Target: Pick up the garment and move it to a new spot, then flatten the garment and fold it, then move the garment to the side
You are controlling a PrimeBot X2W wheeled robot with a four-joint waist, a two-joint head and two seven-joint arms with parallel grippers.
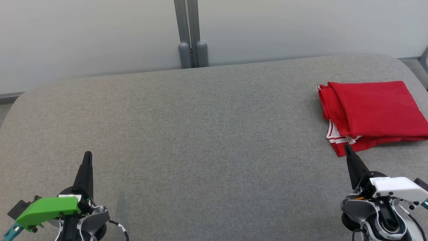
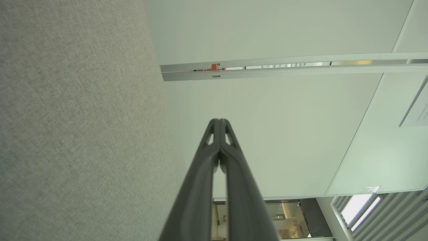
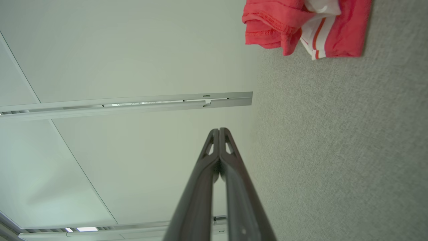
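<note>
I'm looking down on a broad grey woven-fabric surface with rounded corners. Behind it stands a pale, matte white panelled wall, split by 2 grey vertical metal posts set side by side. A sliver of dark grey floor shows at the left edge. In the left wrist view, a bright window sits beside what may be grey slatted blinds. The light is soft and even.

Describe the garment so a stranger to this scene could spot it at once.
Start with the wide grey table before the pale wall. At its right end, just past the right pincer, lies the folded garment. It is bright red with white-striped trim, unlike the plain grey around it.
</note>
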